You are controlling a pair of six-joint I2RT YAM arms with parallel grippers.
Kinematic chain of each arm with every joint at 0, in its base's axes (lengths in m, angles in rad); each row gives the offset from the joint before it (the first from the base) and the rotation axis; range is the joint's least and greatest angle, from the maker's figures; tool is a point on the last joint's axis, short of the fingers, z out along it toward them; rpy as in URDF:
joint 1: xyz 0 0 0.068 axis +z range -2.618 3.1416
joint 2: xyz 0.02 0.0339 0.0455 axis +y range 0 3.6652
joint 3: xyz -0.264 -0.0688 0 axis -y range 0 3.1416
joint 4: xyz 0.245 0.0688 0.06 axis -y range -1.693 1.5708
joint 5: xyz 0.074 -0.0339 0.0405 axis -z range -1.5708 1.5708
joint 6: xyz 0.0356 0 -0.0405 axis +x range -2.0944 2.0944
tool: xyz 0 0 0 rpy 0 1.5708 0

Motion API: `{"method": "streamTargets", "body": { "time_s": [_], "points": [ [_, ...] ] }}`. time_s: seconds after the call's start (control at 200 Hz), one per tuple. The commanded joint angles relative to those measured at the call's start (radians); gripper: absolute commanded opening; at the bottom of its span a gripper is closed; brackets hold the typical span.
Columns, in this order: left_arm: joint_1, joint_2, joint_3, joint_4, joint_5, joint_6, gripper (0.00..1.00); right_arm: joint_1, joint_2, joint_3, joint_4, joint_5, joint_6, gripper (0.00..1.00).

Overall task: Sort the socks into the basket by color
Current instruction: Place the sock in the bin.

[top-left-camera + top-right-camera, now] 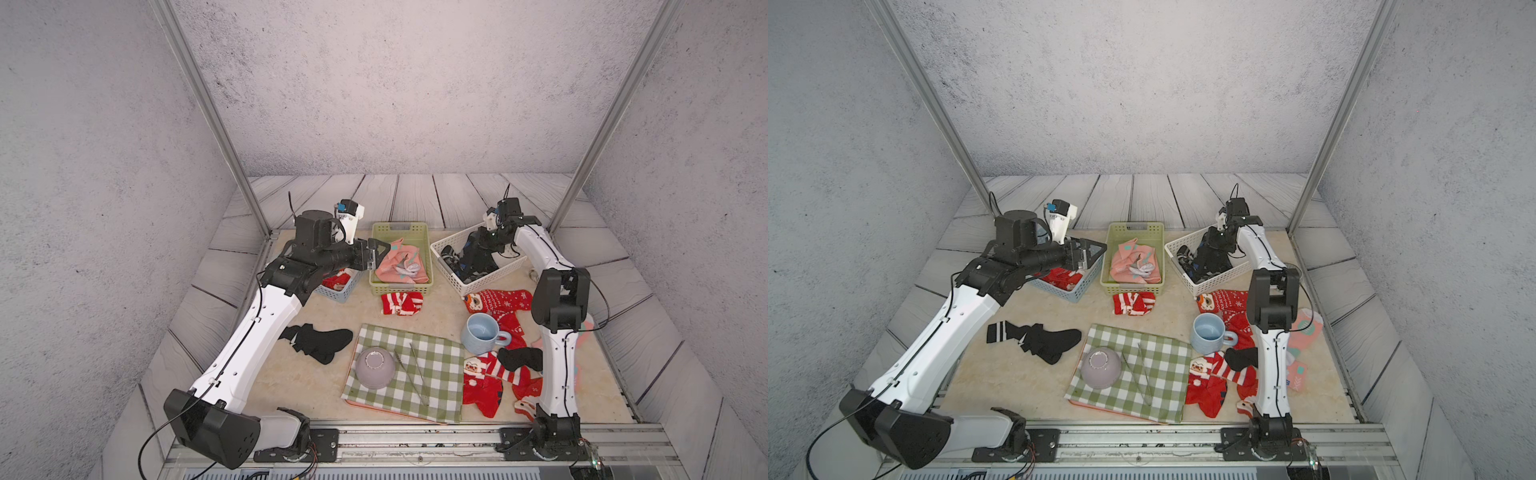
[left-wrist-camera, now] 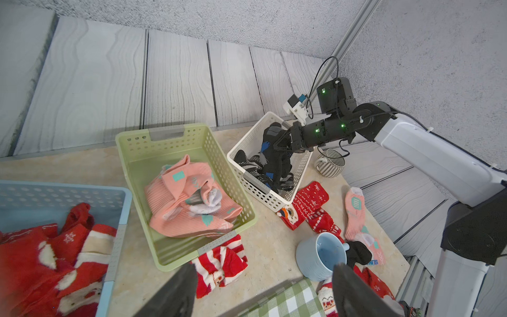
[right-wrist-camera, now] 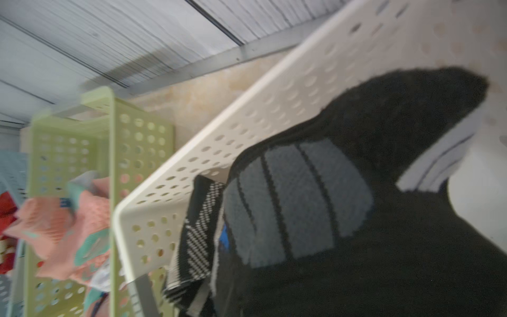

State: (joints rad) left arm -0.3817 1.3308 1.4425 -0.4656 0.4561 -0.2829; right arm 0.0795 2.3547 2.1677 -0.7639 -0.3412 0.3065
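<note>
By my judgement the sorting was about half done: the green basket (image 1: 380, 232) held pink socks (image 1: 401, 264), the blue basket (image 1: 1084, 282) at its left held red socks (image 1: 1061, 277), and over the white basket (image 1: 451, 276) at its right the right gripper (image 2: 282, 144) was closed on a black sock (image 2: 277, 162) with grey stripes. The left gripper (image 1: 379, 252) hung wide and empty near the green basket's left side. Left on the worktop (image 1: 291, 374) were a red striped sock (image 1: 402, 302) just in front of the green basket, a black pair (image 1: 320, 343) nearer the robot, and, to its front right, a mixed heap (image 1: 494, 374) of red, pink and black ones
</note>
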Motion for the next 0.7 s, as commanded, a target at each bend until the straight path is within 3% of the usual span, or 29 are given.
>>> {"method": "streamTargets", "body": {
  "time_s": [0.0,0.38,0.5,0.58,0.696],
  "points": [
    [0.006,0.008,0.037,0.002,0.003,0.021,0.81,-0.004,0.056,0.035,-0.068,0.103,0.015,0.0],
    [0.007,0.046,0.063,-0.011,-0.011,0.028,0.84,-0.003,0.173,0.086,-0.123,0.165,0.03,0.01],
    [0.009,0.052,0.066,-0.001,-0.005,0.024,0.86,-0.004,0.198,0.11,-0.149,0.153,0.034,0.16],
    [0.009,0.056,0.068,-0.003,-0.007,0.022,0.88,-0.004,0.193,0.108,-0.149,0.148,0.038,0.34],
    [0.01,0.059,0.07,-0.005,-0.008,0.014,0.91,-0.003,0.165,0.11,-0.152,0.146,0.037,0.46]
  ]
}}
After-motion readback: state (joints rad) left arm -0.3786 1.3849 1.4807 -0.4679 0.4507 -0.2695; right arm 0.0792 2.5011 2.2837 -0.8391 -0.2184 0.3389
